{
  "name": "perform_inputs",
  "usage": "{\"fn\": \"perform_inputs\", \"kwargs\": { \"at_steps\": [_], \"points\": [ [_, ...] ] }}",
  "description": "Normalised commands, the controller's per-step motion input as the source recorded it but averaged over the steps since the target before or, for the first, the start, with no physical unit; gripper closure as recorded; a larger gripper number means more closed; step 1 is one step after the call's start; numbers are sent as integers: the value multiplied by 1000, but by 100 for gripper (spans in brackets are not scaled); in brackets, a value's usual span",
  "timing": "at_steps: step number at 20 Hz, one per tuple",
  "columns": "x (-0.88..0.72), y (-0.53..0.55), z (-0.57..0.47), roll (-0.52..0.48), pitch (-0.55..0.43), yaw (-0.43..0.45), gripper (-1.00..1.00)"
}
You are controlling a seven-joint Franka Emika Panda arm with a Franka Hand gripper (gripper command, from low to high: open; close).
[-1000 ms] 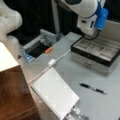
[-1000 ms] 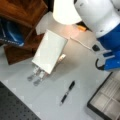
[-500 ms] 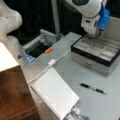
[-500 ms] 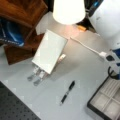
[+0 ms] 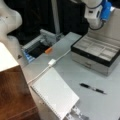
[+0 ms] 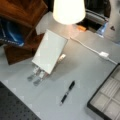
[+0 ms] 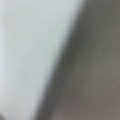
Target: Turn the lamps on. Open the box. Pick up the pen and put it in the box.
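Above the open box [image 5: 96,53], the tool [image 5: 93,23] hangs, its grip state seemingly impossible to tell. Lamp [image 6: 68,11] glows; the pen [image 5: 93,88] lies untouched on the tabletop [image 5: 75,72].

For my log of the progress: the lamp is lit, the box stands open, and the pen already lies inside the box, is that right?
Not quite: the pen is not inside the box; it lies on the grey table in front of it, as both front views show. The lamp is lit and the box stands open. The claw itself shows above the box.
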Motion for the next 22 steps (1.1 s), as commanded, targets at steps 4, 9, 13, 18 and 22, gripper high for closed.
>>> {"fn": "perform_inputs", "kwargs": {
  "at_steps": [4,9,13,18,22],
  "points": [
    [-214,59,-50,37,-18,-114,-100],
    [-227,39,-32,36,-16,-114,-100],
    [-221,-38,31,12,4,-111,-100],
    [-148,-170,61,-31,70,-96,-100],
    [-36,-327,55,-104,130,-48,-100]
  ]
}}
